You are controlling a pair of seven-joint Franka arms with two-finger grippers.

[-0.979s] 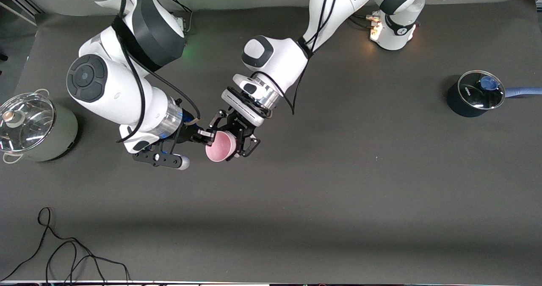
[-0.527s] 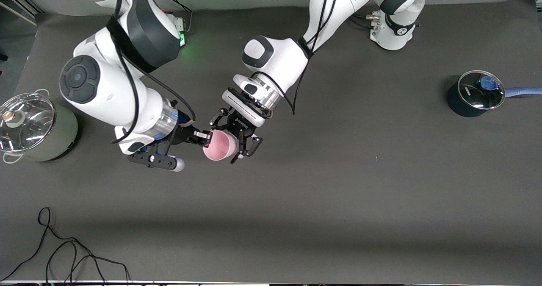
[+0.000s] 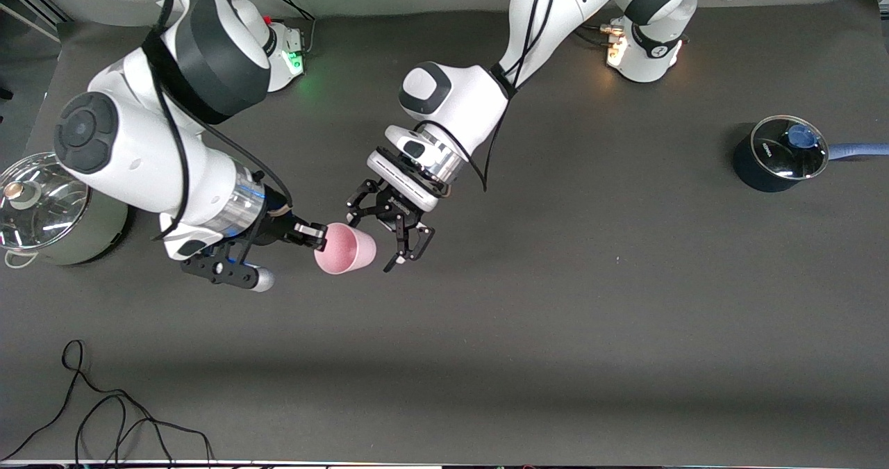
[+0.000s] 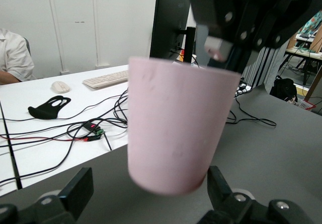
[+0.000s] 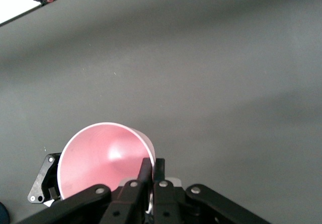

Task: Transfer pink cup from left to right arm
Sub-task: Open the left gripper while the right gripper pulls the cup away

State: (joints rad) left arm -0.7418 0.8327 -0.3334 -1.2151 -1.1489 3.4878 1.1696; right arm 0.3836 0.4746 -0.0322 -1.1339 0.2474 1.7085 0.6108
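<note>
My right claw (image 3: 314, 236) is clamped on the rim of the small pale-pink tapered plastic cup (image 3: 345, 249), one finger inside the mouth, one outside; the right wrist view shows the two fingers (image 5: 151, 176) pinching the rim wall tight. Cup's up in the air over the dark grey desk (image 3: 555, 316), roughly mid-desk but toward the right arm's end, tipped so its mouth faces the front cam.

My left claw (image 3: 384, 236) is let go: fingers spread wide, cup no longer between them, just beside it and clear of it. In the left wrist view the cup (image 4: 178, 128) sits just ahead of the spread fingertips (image 4: 75, 191), not touching either.

Elsewhere on the desk: a pale-green pot w/ glass lid (image 3: 52, 208) at the right arm's end, a dark blue saucepan w/ glass lid and blue handle (image 3: 781, 153) at the left arm's end, a loose black cable (image 3: 111, 413) near the front edge.
</note>
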